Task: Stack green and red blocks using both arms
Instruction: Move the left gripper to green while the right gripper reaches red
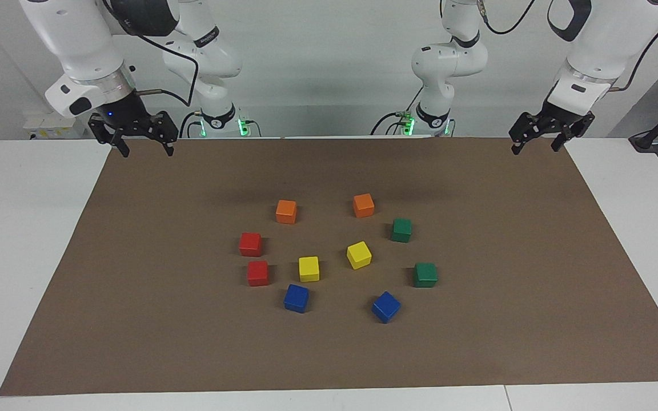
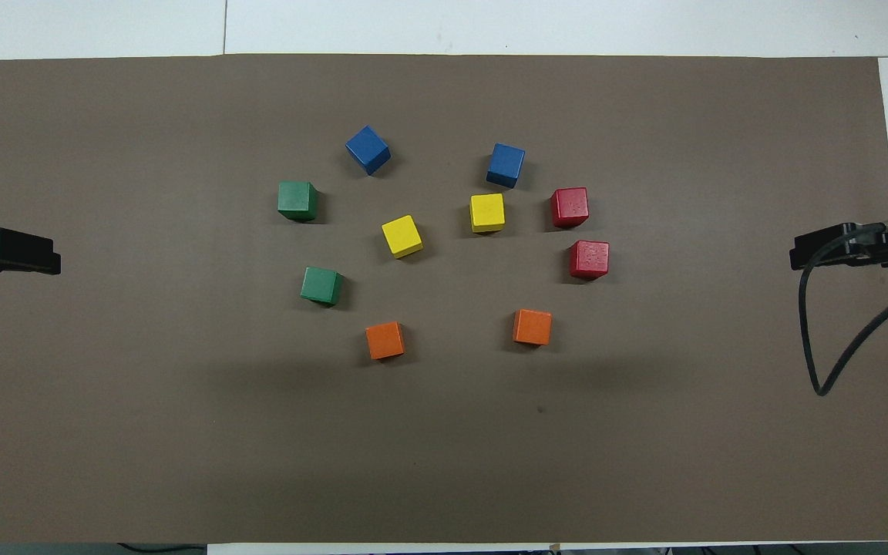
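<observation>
Two dark green blocks (image 1: pixel 401 230) (image 1: pixel 425 274) sit on the brown mat toward the left arm's end, apart from each other; they also show in the overhead view (image 2: pixel 321 285) (image 2: pixel 297 200). Two bright red blocks (image 1: pixel 250 244) (image 1: pixel 258 273) sit close together toward the right arm's end, and show in the overhead view too (image 2: pixel 590 259) (image 2: pixel 570 207). My left gripper (image 1: pixel 536 147) (image 2: pixel 47 262) hangs open and empty over the mat's edge at its own end. My right gripper (image 1: pixel 146 149) (image 2: pixel 802 254) hangs open and empty over the mat's edge at its end. Both arms wait.
Two orange cubes (image 1: pixel 286 211) (image 1: pixel 363 205) lie nearest the robots. Two yellow cubes (image 1: pixel 309 269) (image 1: pixel 358 254) lie in the middle of the ring. Two blue cubes (image 1: pixel 296 298) (image 1: pixel 385 306) lie farthest. The brown mat (image 1: pixel 135 319) covers the white table (image 1: pixel 20 228).
</observation>
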You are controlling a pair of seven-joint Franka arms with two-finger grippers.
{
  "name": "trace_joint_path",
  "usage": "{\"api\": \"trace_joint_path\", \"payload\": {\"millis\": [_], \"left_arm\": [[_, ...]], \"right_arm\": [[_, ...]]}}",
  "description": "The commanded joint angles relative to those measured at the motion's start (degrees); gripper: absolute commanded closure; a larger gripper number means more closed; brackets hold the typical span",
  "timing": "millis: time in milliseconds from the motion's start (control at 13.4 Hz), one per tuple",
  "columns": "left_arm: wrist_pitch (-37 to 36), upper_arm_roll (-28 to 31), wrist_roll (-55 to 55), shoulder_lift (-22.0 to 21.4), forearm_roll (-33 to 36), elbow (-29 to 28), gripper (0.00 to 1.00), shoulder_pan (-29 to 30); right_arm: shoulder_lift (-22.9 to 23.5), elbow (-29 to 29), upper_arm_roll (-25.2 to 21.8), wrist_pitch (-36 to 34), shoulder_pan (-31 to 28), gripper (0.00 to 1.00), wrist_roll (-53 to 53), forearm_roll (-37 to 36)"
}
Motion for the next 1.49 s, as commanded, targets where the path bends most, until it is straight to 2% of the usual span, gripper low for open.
{"api": "trace_joint_path", "payload": {"millis": [0, 224, 373, 522, 671, 820, 969, 1193, 1417], "left_arm": [[1.01, -0.46, 0.25, -1.61, 0.78, -1.60, 0.00, 0.84], [1.62, -0.02, 0.25, -1.61, 0.70, -1.51, 0.00, 0.93], [2.59, -0.20, -0.02, -1.78, 0.61, -2.04, 0.00, 0.41], [4.33, -0.29, 0.07, -3.53, 0.43, -6.06, 0.00, -0.12], [10.12, -0.46, -0.37, -5.12, 0.17, -11.68, 0.00, -3.00], [13.39, -0.46, -2.90, -4.25, 0.17, -14.69, 0.00, -7.22], [20.74, -0.55, -4.85, -3.72, -0.53, -19.86, 0.00, -11.27], [28.32, -0.46, -5.12, 3.55, -2.03, -21.11, 0.00, -16.72], [33.77, -0.55, -5.03, 8.66, -2.03, -21.55, 0.00, -19.10]], "right_arm": [[-1.45, -1.56, 0.21, 0.48, -0.36, 0.00, 0.29, 0.98], [-1.71, -2.25, 0.38, 1.26, -0.27, 0.00, 0.29, 0.98], [-1.97, -4.09, 0.47, 4.24, 1.65, 0.00, 2.12, 1.06], [-1.01, -6.82, 0.47, 9.33, 4.29, 0.00, 4.85, 0.98], [0.39, -10.68, 0.47, 15.65, 7.02, 0.00, 6.34, 1.06], [3.81, -12.10, 0.38, 20.23, 10.17, 0.00, 11.25, 1.06], [7.07, -14.20, 0.47, 25.67, 11.33, 0.00, 13.55, 0.98], [9.35, -18.16, 0.47, 33.15, 12.65, 0.00, 14.87, 1.06], [12.96, -18.26, 0.38, 37.12, 14.05, 0.00, 16.63, 1.06]]}}
